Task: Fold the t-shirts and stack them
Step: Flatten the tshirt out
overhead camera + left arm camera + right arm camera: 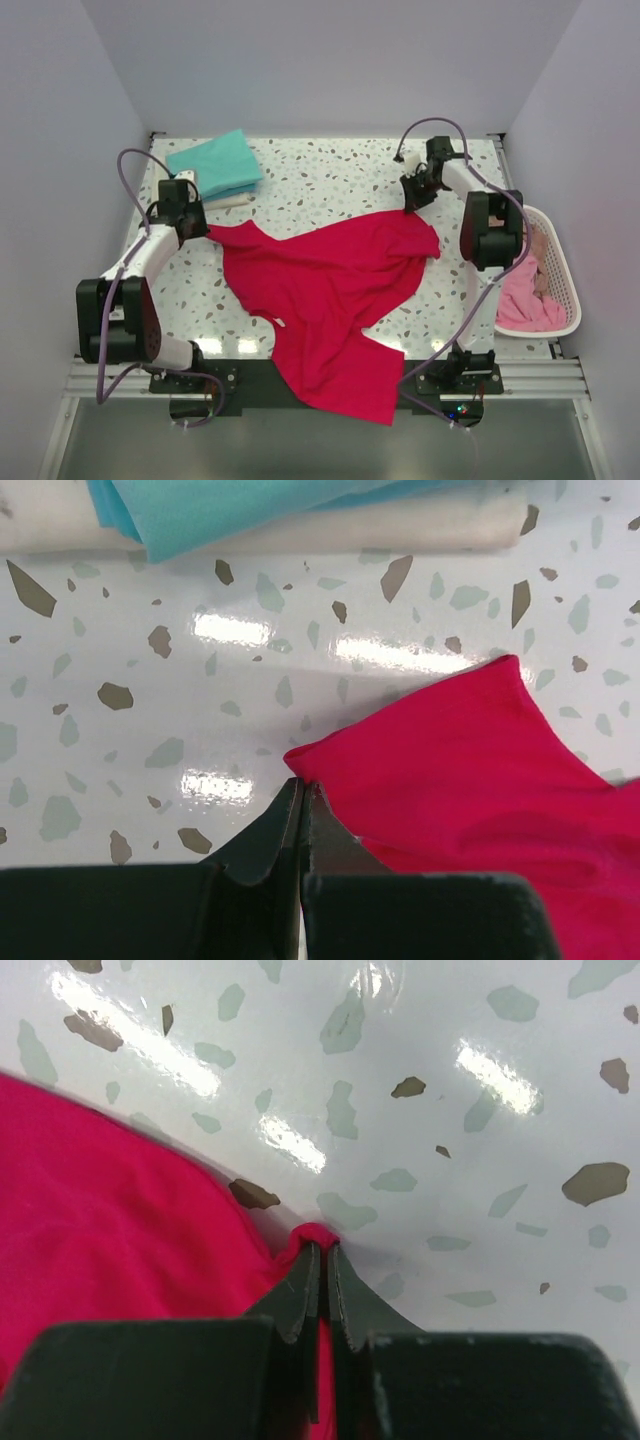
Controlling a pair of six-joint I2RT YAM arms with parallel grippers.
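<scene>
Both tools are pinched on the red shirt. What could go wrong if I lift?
1. The right tool pinches only a tiny nub of the red t-shirt, and the left tool just a corner tip; either may slip on lifting.
2. Part of the shirt hangs over the near edge of the table between the arm bases; it could snag there.
3. The folded teal t-shirt lies near the left tool; a swing might disturb it.

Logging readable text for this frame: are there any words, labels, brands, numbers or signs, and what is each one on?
No text can be read in any view.
Small white tag on the red t-shirt: too small to read.
Teal t-shirt, laundry basket and table: no print visible.
</scene>
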